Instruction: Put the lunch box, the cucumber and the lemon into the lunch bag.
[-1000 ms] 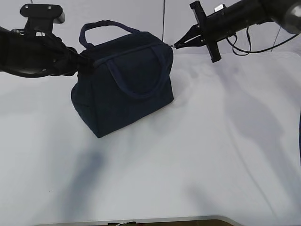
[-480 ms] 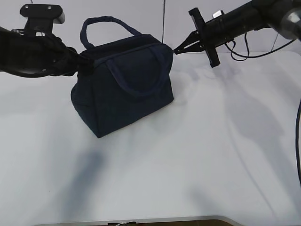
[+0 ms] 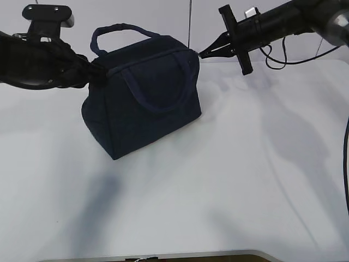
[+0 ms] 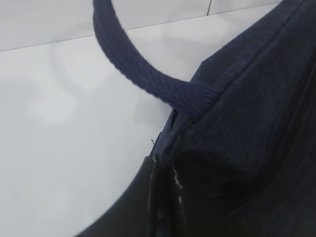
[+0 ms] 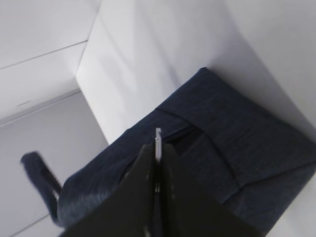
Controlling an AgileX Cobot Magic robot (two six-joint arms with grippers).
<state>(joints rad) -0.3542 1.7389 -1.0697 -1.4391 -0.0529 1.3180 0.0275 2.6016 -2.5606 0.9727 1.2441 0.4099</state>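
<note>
The dark navy lunch bag (image 3: 143, 98) stands upright on the white table, its rear handle up and its front handle hanging down. My left gripper (image 3: 98, 72) is shut on the fabric at the bag's upper left end; the left wrist view shows its jaws (image 4: 163, 163) pinching the cloth just below a handle (image 4: 148, 74). My right gripper (image 3: 203, 53) is shut on the silver zipper pull (image 5: 157, 138) at the bag's upper right corner, above the bag's top (image 5: 217, 143). The lunch box, the cucumber and the lemon are out of view.
The white table (image 3: 218, 185) spreads in front of and to the right of the bag. A pale wall (image 3: 163, 16) rises behind it. A black cable (image 3: 283, 54) hangs from the right arm.
My right gripper has shifted slightly left and tilted, staying at the bag's upper right corner. The bag's rear handle swayed a little. The left arm has not moved.
</note>
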